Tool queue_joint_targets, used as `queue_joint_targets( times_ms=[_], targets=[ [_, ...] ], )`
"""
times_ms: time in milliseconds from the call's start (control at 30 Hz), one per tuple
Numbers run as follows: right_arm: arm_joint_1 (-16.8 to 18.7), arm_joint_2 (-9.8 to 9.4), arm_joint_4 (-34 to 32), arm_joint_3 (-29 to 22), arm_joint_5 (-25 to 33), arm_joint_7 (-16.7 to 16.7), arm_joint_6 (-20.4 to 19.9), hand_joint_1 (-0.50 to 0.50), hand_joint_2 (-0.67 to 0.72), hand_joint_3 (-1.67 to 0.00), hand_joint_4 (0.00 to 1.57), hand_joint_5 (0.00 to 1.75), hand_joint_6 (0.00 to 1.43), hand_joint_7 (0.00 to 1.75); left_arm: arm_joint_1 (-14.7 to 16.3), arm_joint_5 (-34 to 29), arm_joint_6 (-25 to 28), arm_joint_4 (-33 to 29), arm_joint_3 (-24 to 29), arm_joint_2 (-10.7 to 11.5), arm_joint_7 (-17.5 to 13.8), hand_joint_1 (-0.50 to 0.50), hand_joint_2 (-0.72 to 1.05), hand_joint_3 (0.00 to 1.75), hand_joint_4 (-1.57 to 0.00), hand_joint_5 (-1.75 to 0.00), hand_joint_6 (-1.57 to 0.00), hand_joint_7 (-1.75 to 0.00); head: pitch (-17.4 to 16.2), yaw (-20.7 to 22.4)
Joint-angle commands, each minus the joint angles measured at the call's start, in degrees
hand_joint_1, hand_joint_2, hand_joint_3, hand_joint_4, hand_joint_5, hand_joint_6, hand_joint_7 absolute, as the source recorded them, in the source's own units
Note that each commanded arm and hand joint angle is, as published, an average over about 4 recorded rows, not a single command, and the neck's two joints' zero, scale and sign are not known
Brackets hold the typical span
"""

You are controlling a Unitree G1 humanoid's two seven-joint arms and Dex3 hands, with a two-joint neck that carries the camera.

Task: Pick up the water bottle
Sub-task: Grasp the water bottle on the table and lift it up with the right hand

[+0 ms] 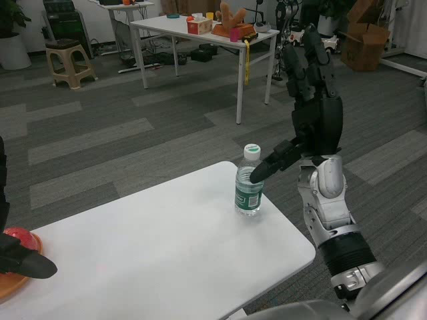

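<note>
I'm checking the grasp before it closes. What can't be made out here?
Head view only:
- Right hand to water bottle: its thumb overlaps the neck; contact unclear.
- Left hand: mostly cut by the left edge.
- Orange plate and red thing: partly hidden by that hand.

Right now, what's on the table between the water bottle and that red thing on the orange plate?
Nothing: in the head view only bare white table lies between the water bottle and the red thing at the left edge.
</note>
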Motion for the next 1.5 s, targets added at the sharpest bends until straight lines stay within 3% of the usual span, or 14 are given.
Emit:
queue_joint_targets(
  times_ms=[33, 200, 400, 533, 800, 1067, 1167, 1300, 1500],
  targets=[
    [0.91, -0.04, -0.34, -0.22, 0.73, 0.66, -0.17, -0.50, 0.72, 0.00, 0.00, 0.00, 0.00, 0.00, -0.68, -0.25, 0.26, 0.06, 0.10, 0.32, 0.16, -0.43, -0.55, 0.09, 0.00, -0.10, 0.00, 0.00, 0.06, -0.02],
    [2.87, -0.44, -0.58, -0.40, 1.17, 2.00, 0.14, -0.48, 0.72, 0.00, 0.02, 0.00, 0.00, 0.00, -0.68, -0.25, 0.26, -0.07, 0.15, 0.32, 0.16, -0.43, -0.55, 0.09, 0.00, -0.10, 0.00, 0.00, -0.07, -0.01],
    [7.09, -2.99, -1.13, 0.00, 1.76, 3.10, 0.29, -0.50, 0.72, 0.00, 0.11, 0.00, 0.00, 0.00, -0.68, -0.25, 0.35, -0.22, 0.06, 0.49, 0.25, -0.43, -0.55, 0.09, 0.00, -0.10, 0.00, 0.00, -0.35, -0.38],
    [8.71, -2.88, -1.37, -0.16, 2.04, 3.38, 0.36, -0.50, 0.72, 0.00, 0.24, 0.00, 0.00, 0.00, -0.59, -0.25, 0.35, -0.31, 0.02, 0.58, 0.25, -0.43, -0.55, 0.09, 0.00, -0.10, 0.00, 0.00, -0.40, -0.43],
    [11.20, -2.86, -0.23, -0.57, 2.29, 3.71, 0.69, -0.50, 0.72, 0.00, 0.37, 0.00, 0.00, 0.00, 0.00, -0.25, 0.32, -0.81, 0.10, 0.76, 0.25, -0.43, -0.55, 0.09, 0.00, -0.10, 0.00, 0.00, -0.24, -0.44],
    [11.81, -2.46, 5.55, -0.31, 2.35, 4.63, 0.97, -0.50, 0.66, 0.00, 0.33, 0.00, 0.00, 0.00, 0.35, -0.32, 0.26, -0.99, 0.19, 0.76, 0.25, -0.43, -0.55, 0.09, 0.00, -0.10, 0.00, 0.00, 0.02, -0.74],
    [11.70, -2.37, 8.34, 0.26, 2.35, 5.34, 1.01, -0.50, 0.66, 0.00, 0.19, 0.00, 0.00, 0.00, 0.37, -0.34, 0.26, -0.99, 0.19, 0.76, 0.25, -0.43, -0.55, 0.09, 0.00, -0.10, 0.00, 0.00, -0.03, -0.86],
    [10.47, -3.08, 12.39, 1.93, 2.35, 8.33, 1.23, -0.50, 0.66, 0.00, 0.01, 0.00, 0.00, 0.07, 0.37, -0.34, 0.26, -0.99, 0.10, 0.76, 0.25, -0.43, -0.55, 0.09, 0.00, -0.10, 0.00, 0.00, -0.11, -1.17],
    [7.77, -3.01, 17.22, 3.40, 2.42, 11.18, 1.41, -0.50, 0.66, 0.00, 0.00, 0.00, 0.00, 0.07, 0.37, -0.41, 0.26, -0.90, 0.10, 0.76, 0.25, -0.43, -0.55, 0.09, 0.00, -0.10, 0.00, 0.00, -0.27, -1.44]
  ],
)
